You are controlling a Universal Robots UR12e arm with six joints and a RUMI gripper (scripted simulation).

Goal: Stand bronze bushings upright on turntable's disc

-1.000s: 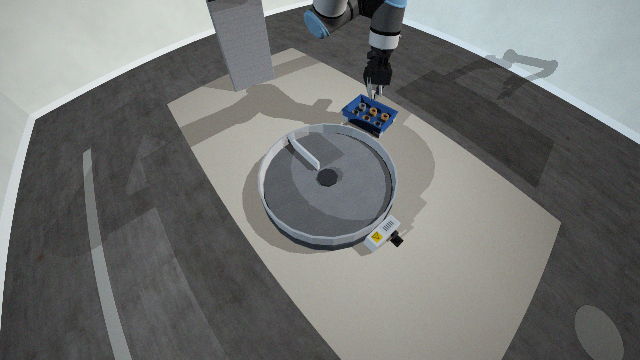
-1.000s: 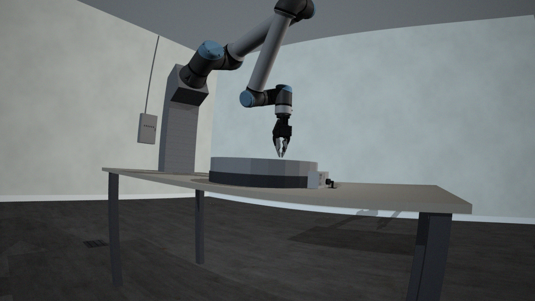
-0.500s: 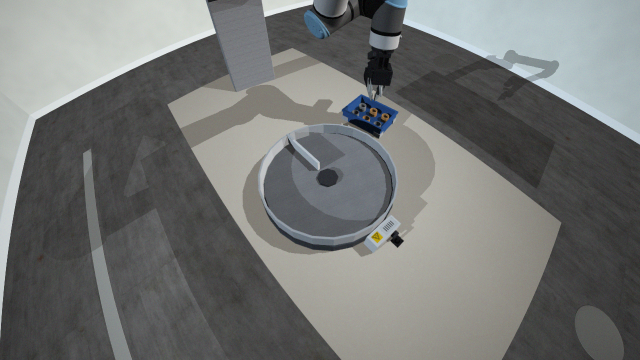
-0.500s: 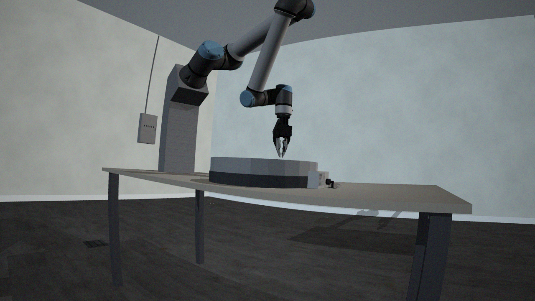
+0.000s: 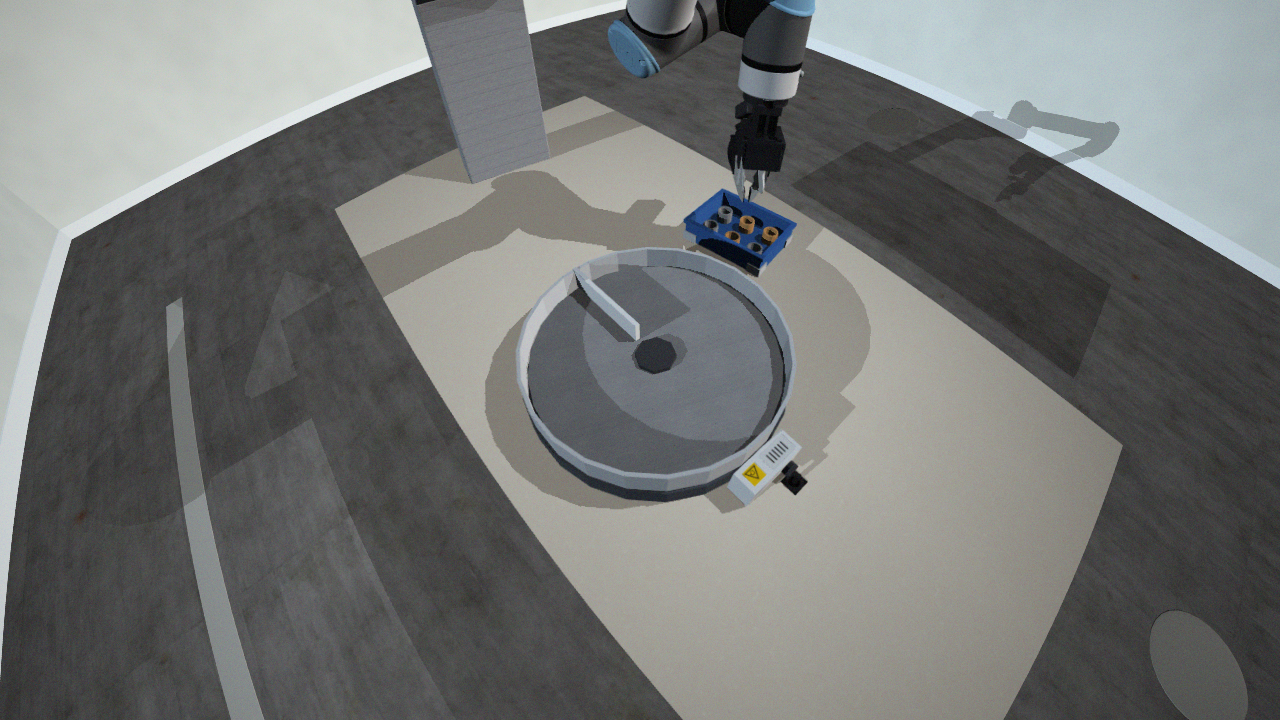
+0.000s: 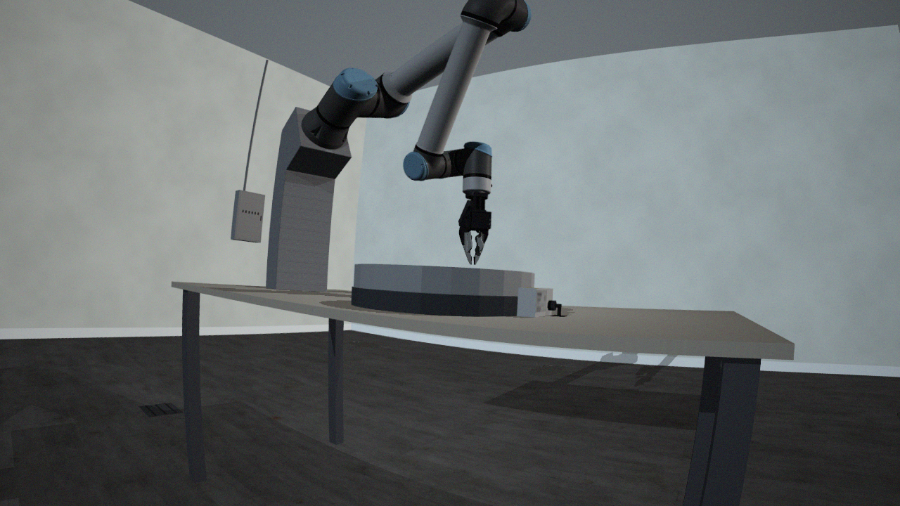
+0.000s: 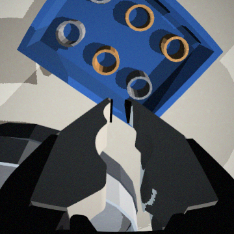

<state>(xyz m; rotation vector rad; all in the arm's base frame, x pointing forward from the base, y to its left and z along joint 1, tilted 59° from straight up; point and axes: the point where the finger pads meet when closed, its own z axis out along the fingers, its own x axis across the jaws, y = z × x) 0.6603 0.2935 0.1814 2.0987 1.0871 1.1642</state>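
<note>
The blue crate (image 5: 716, 246) (image 7: 78, 81) stands behind the turntable. In it stand three bronze bushings, one (image 5: 746, 227) (image 7: 140, 29) in the middle of the back row, one (image 5: 770, 236) (image 7: 164, 50) at that row's right end, one (image 5: 733, 237) (image 7: 101, 67) mid front row. Three steel bushings are there too, including one (image 5: 725, 217) at back left and one (image 7: 138, 97) at front right. The turntable's disc (image 5: 707, 394) bears no bushing; its dark hub (image 5: 654, 355) is central. My gripper (image 5: 748, 197) (image 6: 474, 263) (image 7: 118, 101) is shut, empty, fingertips nearly together, above the crate's level.
A raised wall (image 5: 662, 481) (image 6: 427, 277) rings the disc. A pale divider bar (image 5: 608, 306) runs from this wall toward the hub. A white control box (image 5: 765, 467) (image 6: 534, 301) with a black knob sits against the turntable's outside. The grey arm column (image 5: 492, 98) (image 6: 305, 232) stands at the back left.
</note>
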